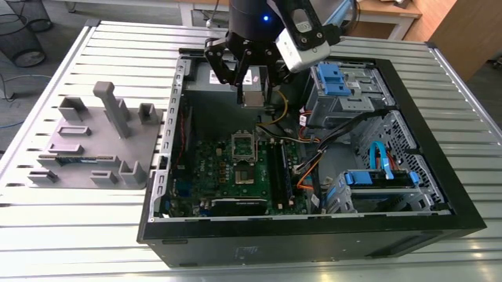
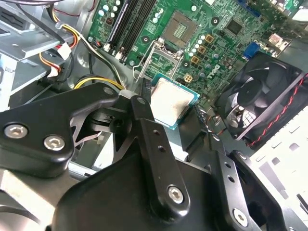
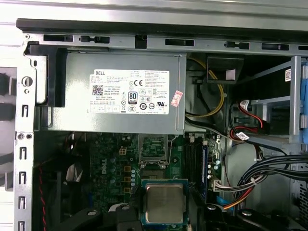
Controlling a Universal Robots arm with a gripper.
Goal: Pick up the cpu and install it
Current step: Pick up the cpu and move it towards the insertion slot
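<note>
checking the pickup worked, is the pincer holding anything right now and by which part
Yes: the pincer holds the cpu, clamped by two opposite side edges with its metal top uncovered, above the computer case.

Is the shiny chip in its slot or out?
Out. The claw grips the cpu in the air, well apart from the socket below.
</note>
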